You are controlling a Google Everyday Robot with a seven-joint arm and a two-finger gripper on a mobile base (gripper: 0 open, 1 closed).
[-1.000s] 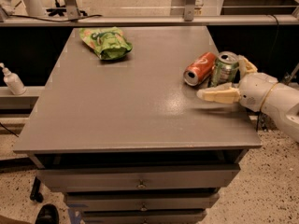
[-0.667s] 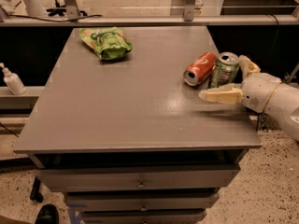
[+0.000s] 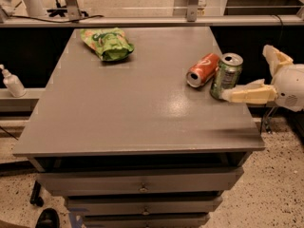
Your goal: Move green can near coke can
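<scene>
Green can [image 3: 227, 75] upright, just beside the toppled coke can [image 3: 203, 70].
Gripper [image 3: 246, 73] to its right, spread wide, gripping nothing; one fingertip raised in front of it.

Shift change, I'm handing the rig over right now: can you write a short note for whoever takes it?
Gripper: open, at the table's right edge, holding nothing; its nearer finger is raised in front of the green can.
Green can: upright, right beside the coke can, which lies on its side.
Done: the two cans already sit close together.
Left: probably only drawing the gripper clear without tipping the green can.
</scene>
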